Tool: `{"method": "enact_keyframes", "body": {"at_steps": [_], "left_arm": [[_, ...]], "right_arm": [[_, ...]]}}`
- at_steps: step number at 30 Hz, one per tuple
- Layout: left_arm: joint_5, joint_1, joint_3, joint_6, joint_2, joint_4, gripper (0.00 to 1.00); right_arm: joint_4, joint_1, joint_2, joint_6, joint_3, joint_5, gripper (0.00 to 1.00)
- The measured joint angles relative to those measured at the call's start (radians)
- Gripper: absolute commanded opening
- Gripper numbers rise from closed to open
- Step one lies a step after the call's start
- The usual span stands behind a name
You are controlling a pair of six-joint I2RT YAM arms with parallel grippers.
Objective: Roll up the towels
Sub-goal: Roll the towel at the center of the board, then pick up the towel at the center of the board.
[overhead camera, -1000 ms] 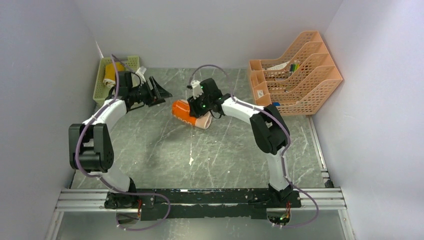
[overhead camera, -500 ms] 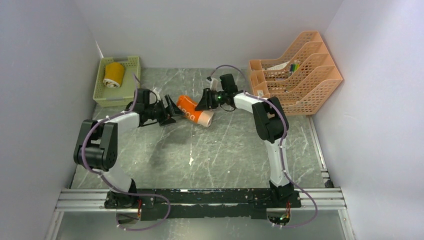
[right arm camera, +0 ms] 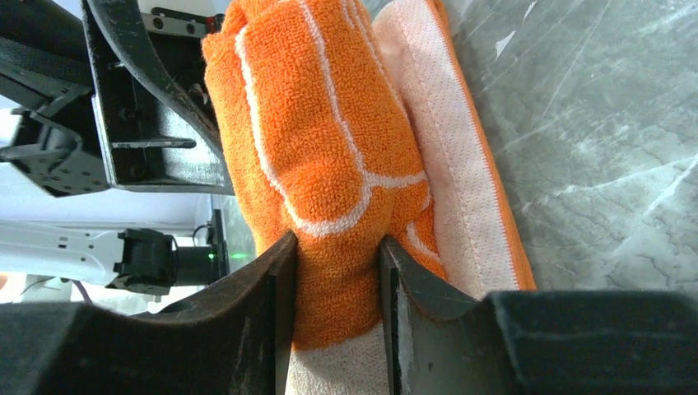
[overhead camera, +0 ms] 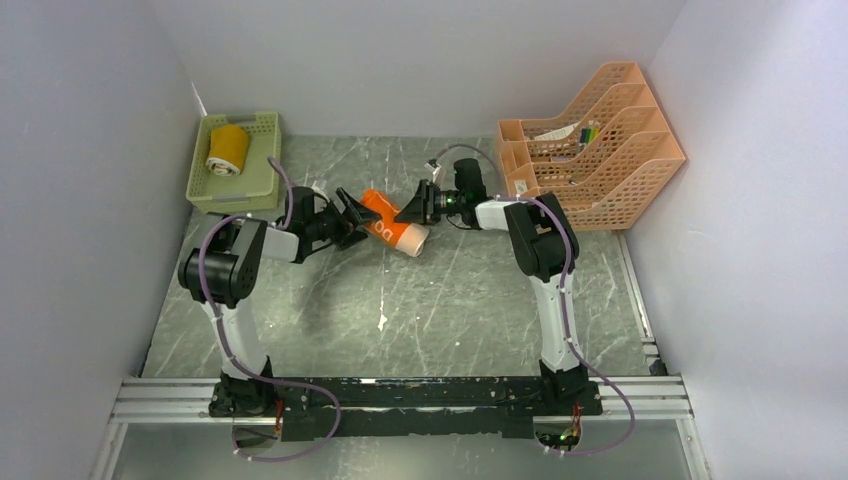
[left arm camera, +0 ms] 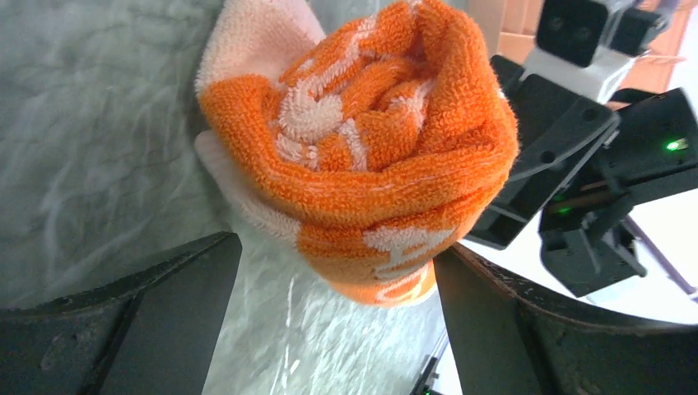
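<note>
The orange towel (overhead camera: 388, 224), rolled into a short cylinder with white print and a peach end, lies on the marble table (overhead camera: 400, 300) between both arms. My right gripper (overhead camera: 410, 208) is shut on the orange towel's (right arm camera: 321, 123) outer layers, its jaws (right arm camera: 336, 284) pinching a thick fold. My left gripper (overhead camera: 351, 219) stands open at the roll's left end. In the left wrist view the spiral end of the orange towel (left arm camera: 362, 140) sits between the wide-apart fingers (left arm camera: 165, 321), which do not press it. A rolled mustard-yellow towel (overhead camera: 228, 150) lies in the green basket (overhead camera: 240, 200).
The green mesh basket stands at the back left, close behind my left arm. A peach file rack (overhead camera: 600, 150) with papers and pens stands at the back right, beside my right arm. Grey walls close in on three sides.
My left arm has swung from the basket down to the orange roll's left end, its jaws opening wider. My right gripper has turned, staying on the roll, which shifted slightly.
</note>
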Motion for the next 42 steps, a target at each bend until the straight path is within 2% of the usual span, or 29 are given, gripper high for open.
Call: {"method": "enact_keyframes", "body": {"at_steps": [3,13,22,23,24,25,26,27,31,36,39,42], "left_arm": [[-0.006,-0.017,-0.004,-0.09,0.052,0.138,1.0],[-0.093,-0.089,0.004,-0.182,0.101,0.266,0.98],[-0.13,-0.1,0.032,-0.207,0.153,0.311,0.57],[-0.131,-0.101,0.034,-0.206,0.153,0.308,0.47],[-0.132,-0.102,0.039,-0.198,0.153,0.3,0.3],[-0.132,-0.102,0.044,-0.192,0.153,0.288,0.19],[-0.13,-0.103,0.052,-0.18,0.152,0.27,0.11],[-0.128,-0.103,0.061,-0.176,0.15,0.251,0.07],[-0.117,-0.1,0.13,-0.116,0.133,0.132,0.11],[-0.127,-0.082,0.234,-0.007,0.097,-0.052,0.1],[-0.167,-0.042,0.368,0.105,0.063,-0.222,0.1],[-0.219,0.014,0.574,0.243,0.048,-0.427,0.12]], "right_arm": [[0.071,-0.006,0.007,0.055,-0.026,-0.011,0.36],[0.315,-0.005,0.037,0.26,-0.102,-0.049,0.34],[0.356,0.017,0.04,0.311,-0.116,-0.053,0.34],[0.35,0.017,0.04,0.307,-0.116,-0.053,0.35],[0.342,0.017,0.039,0.299,-0.116,-0.053,0.36],[0.332,0.017,0.037,0.288,-0.116,-0.053,0.37],[0.311,0.016,0.032,0.27,-0.115,-0.048,0.39],[0.293,0.016,0.026,0.253,-0.115,-0.043,0.41],[0.137,0.014,-0.026,0.122,-0.098,-0.011,0.46],[-0.018,0.002,-0.132,-0.021,-0.125,0.021,0.5],[-0.07,-0.033,-0.225,-0.061,-0.2,0.027,0.5],[-0.113,-0.094,-0.314,-0.093,-0.266,0.047,0.51]]}}
